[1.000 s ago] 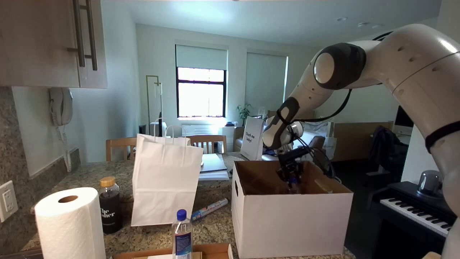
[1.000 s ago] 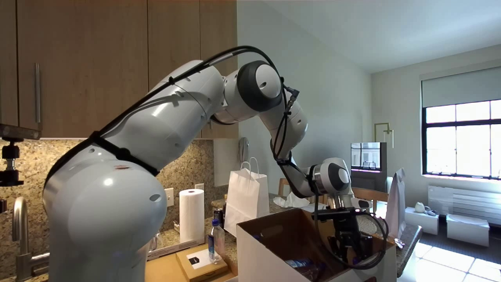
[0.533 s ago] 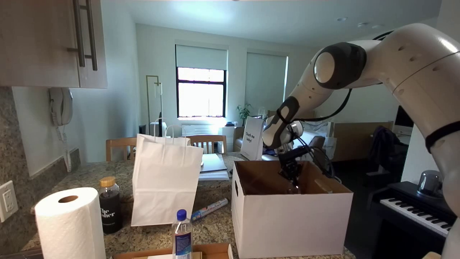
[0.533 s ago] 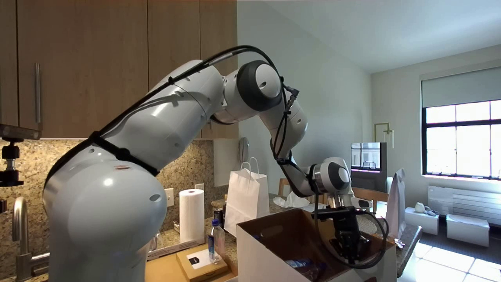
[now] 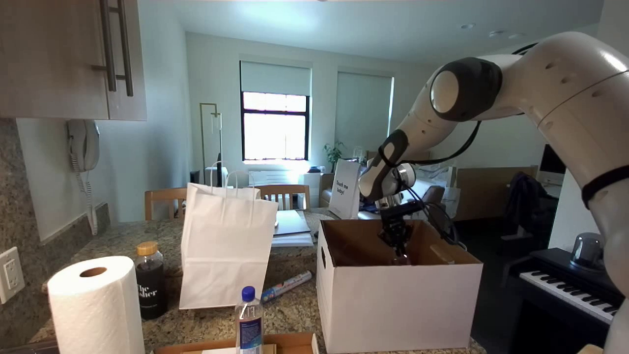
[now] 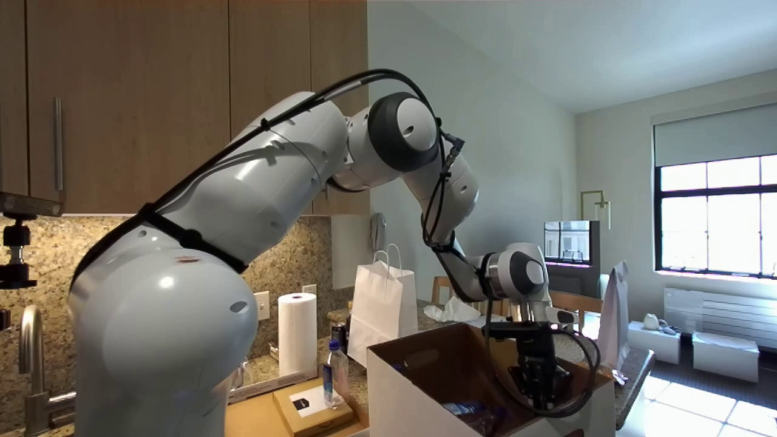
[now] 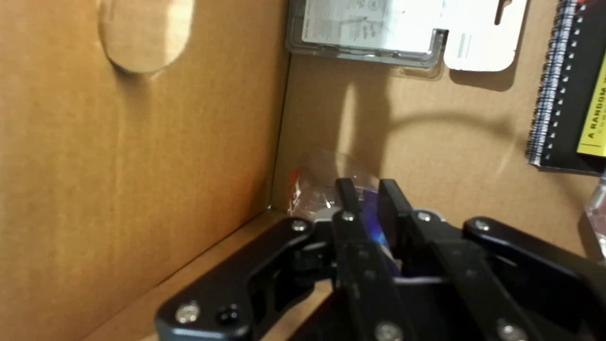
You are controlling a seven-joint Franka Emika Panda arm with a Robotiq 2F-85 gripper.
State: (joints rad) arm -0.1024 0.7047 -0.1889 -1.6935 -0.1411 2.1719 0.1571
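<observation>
My black gripper (image 7: 366, 181) reaches down into a white cardboard box (image 5: 400, 309) with a brown inside. Its jaws have come together with a narrow gap, above a clear plastic bottle (image 7: 310, 192). The bottle's purple-blue label (image 7: 371, 213) shows between and beyond the fingers; its cap is hidden by them. It seems to stand near the box's corner. In an exterior view a bit of this bottle (image 5: 403, 259) glints just under the gripper, above the box's near edge. In the other wall's direction, the gripper (image 6: 542, 400) is partly covered by cables.
Inside the box lie a clear-plastic package (image 7: 369, 28), a spiral notebook (image 7: 594, 94) and another bottle (image 6: 462, 408). On the counter stand a blue-capped bottle (image 5: 249, 314), a white paper bag (image 5: 226, 246), a paper towel roll (image 5: 98, 305) and a dark bottle (image 5: 151, 285).
The gripper's fingers have come closer together than they were a second ago. Since then the arm has moved very slightly.
</observation>
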